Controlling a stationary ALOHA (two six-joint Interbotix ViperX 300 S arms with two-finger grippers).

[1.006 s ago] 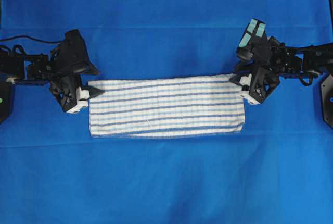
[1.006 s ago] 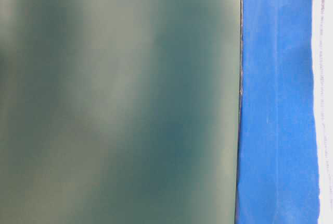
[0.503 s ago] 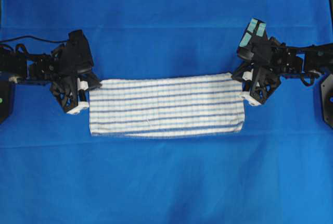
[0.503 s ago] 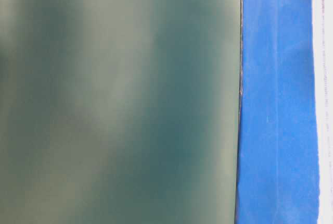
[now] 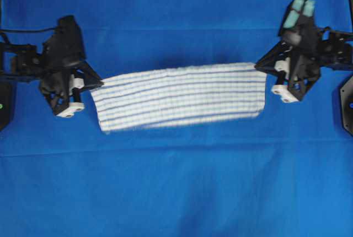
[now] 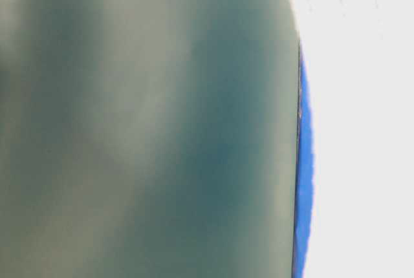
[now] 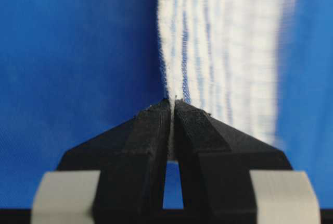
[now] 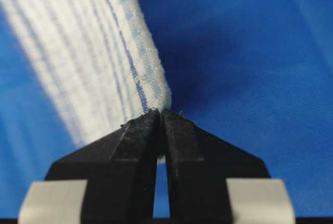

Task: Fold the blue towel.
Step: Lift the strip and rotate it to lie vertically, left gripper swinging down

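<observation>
The striped towel [image 5: 179, 96] hangs stretched between the two arms, over the middle of the blue table cover [image 5: 176, 187], with its long side running left to right. It looks folded into a narrow band, white with thin dark and pale blue lines along its length.

The left claw [image 5: 95, 84] is clenched on the far left corner of the towel. From the camera on that wrist, the two black fingers [image 7: 151, 130] press flat together and the cloth's edge [image 7: 177, 73] comes straight out from between their tips, running away from the claw. The right claw [image 5: 261, 65] is likewise clamped on the far right corner; its wrist view shows the fingers [image 8: 140, 135] pinched shut with the towel's thick folded edge [image 8: 151, 88] rising from the tips and sweeping off to the upper left.

Seen from above, the towel's far edge runs taut from one claw to the other, sloping a little, the right end sitting further up the picture than the left. The near edge hangs free and is blurred. A soft shadow lies on the cover just beyond the far edge.

The table-level view is mostly a green blur with a strip of blue and a washed-out white area on the right; I cannot tell what that white is
</observation>
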